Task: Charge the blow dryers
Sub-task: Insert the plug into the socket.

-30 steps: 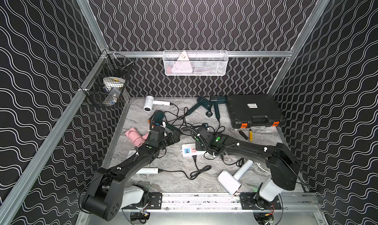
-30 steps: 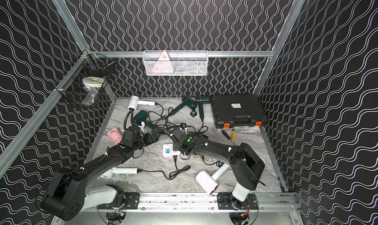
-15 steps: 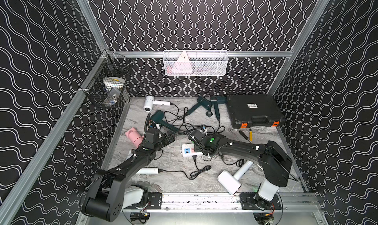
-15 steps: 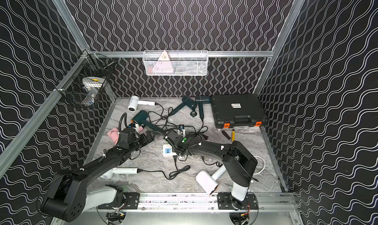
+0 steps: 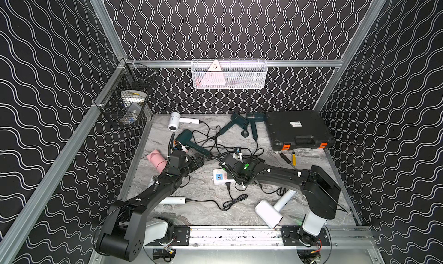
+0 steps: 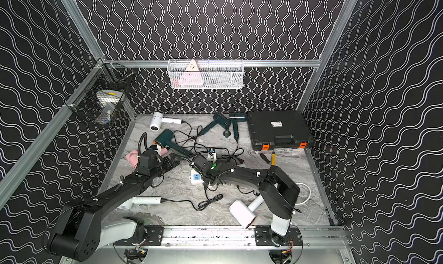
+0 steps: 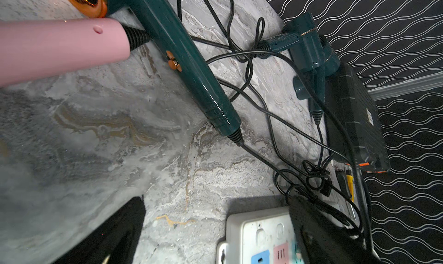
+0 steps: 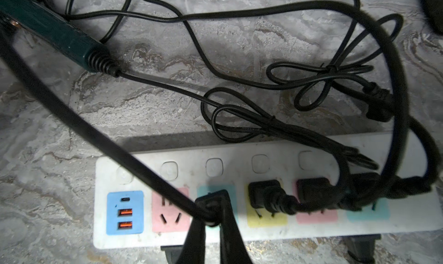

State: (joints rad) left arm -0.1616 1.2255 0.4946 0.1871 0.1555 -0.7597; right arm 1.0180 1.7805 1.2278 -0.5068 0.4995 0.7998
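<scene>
**Seating a plug in the strip's pale teal socket**

I'm pinching a black plug between the fingers of the right gripper, directly over the pale teal socket of the power strip. Plugs are already sitting in the three sockets on one side of it, so I'm filling along the row. The cord is running off taut, and I can't tell which dryer it belongs to.

I'm hovering the left gripper low over the worktop at the strip's end, fingers spread wide and holding nothing. I judge it's well placed for bracing the strip.

The copper-ringed teal dryer is lying flat, head toward the left wall. Its handle is running diagonally inward, cord end pointing at the strip. The pink dryer is lying beside it, its cord end butting that handle.
</scene>
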